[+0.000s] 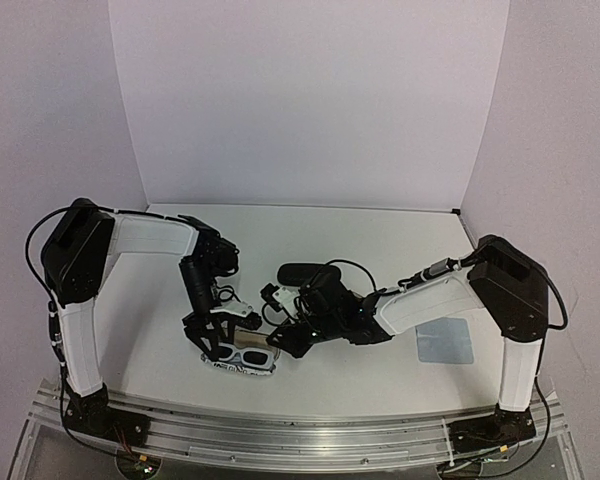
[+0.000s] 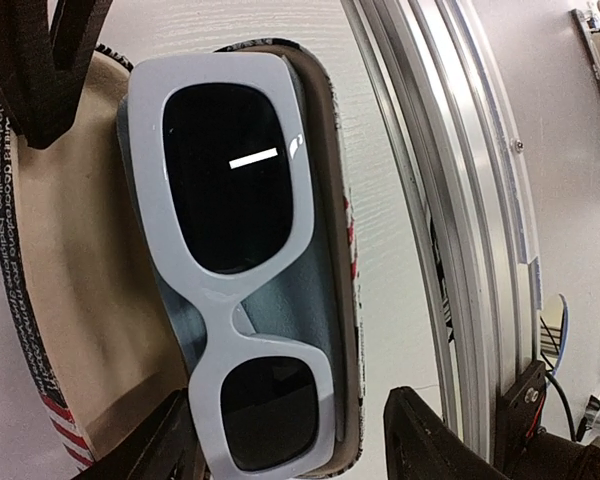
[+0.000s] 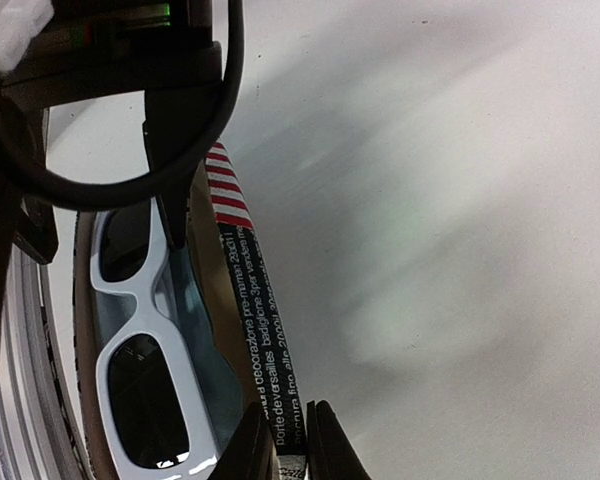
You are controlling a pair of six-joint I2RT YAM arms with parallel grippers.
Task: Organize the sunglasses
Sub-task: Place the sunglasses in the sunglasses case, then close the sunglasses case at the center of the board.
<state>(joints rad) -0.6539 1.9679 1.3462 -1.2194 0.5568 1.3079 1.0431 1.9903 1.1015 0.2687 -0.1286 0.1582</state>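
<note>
My two grippers at an open glasses case with white-framed sunglasses inside.
The sunglasses point(image 2: 215, 300) lie in the case point(image 2: 323, 200), directly between my left gripper's point(image 2: 295, 435) widely spread fingers. My right gripper point(image 3: 288, 440) pinches the case lid point(image 3: 255, 330) by its edge; the lid's printed band reads "porte de versailles", among other words.

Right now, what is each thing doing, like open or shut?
white sunglasses: lying lenses-up in the striped case.
striped case: open, lid held up.
left gripper: open over the sunglasses.
right gripper: shut on the striped case's lid.
black case: looks closed.
blue cloth: lying flat.
</note>
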